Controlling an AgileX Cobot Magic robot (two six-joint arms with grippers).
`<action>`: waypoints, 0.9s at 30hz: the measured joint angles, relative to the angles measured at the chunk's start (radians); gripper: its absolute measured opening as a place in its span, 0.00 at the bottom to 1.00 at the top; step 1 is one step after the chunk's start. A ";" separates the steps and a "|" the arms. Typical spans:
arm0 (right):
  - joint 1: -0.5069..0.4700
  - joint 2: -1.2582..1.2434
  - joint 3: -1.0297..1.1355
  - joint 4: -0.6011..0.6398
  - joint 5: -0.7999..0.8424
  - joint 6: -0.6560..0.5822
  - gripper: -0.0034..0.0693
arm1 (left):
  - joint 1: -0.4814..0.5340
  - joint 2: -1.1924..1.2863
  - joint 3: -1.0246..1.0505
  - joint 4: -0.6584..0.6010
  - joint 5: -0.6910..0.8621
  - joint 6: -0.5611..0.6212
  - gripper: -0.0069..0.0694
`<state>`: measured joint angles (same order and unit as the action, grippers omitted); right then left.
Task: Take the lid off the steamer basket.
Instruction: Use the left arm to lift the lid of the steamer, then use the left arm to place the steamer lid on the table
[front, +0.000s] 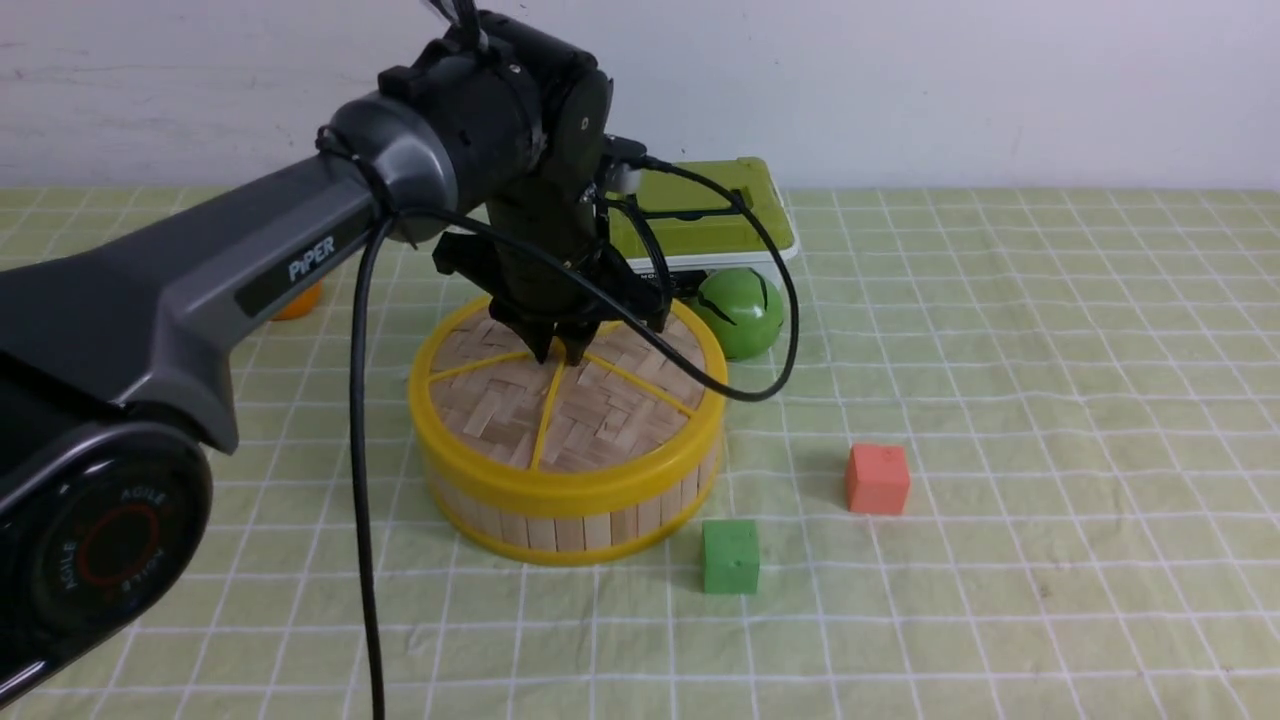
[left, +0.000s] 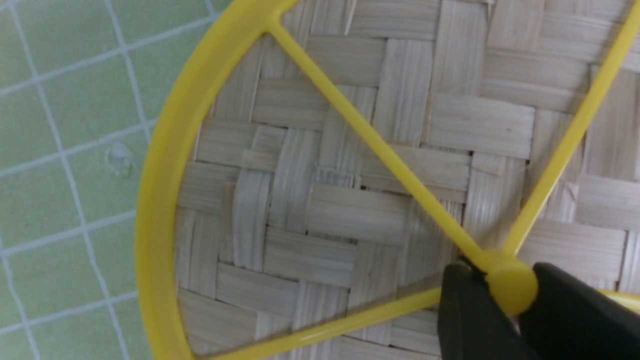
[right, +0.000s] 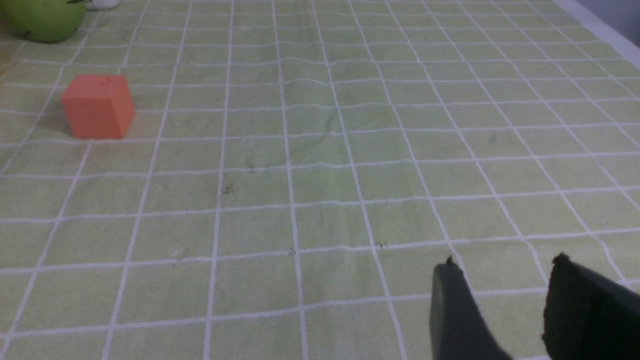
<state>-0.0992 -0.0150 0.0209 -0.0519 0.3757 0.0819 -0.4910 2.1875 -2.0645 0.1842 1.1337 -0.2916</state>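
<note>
The left end effector (front: 560, 352) is clenched on the centre knob (left: 511, 289) of the lid (front: 600, 410), probably because it is the one raised part that offers a pinch. The lid sits flat on top of the steamer basket (front: 570, 525), not yet lifted. Well apart from the steamer basket, the right end effector (right: 505, 272) hangs released over the surface (right: 320, 165), holding nothing.

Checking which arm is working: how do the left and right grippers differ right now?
The left gripper is closed on the centre knob of the lid, which sits on the steamer basket; the right gripper holds nothing. The left gripper's jaws are drawn in against the knob; the right gripper's stand apart over bare checked cloth. Both have dark fingers.
</note>
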 joint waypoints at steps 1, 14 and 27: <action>0.000 0.000 0.000 0.000 0.000 0.000 0.38 | -0.001 0.000 -0.001 0.002 0.000 -0.007 0.24; 0.000 0.000 0.000 0.000 0.000 0.000 0.38 | 0.000 -0.126 -0.084 0.049 0.025 -0.042 0.22; 0.000 0.000 0.000 0.000 0.000 0.000 0.38 | 0.000 -0.177 -0.097 0.049 0.056 -0.043 0.22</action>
<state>-0.0992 -0.0150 0.0209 -0.0519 0.3757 0.0819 -0.4910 2.0102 -2.1619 0.2337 1.1898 -0.3351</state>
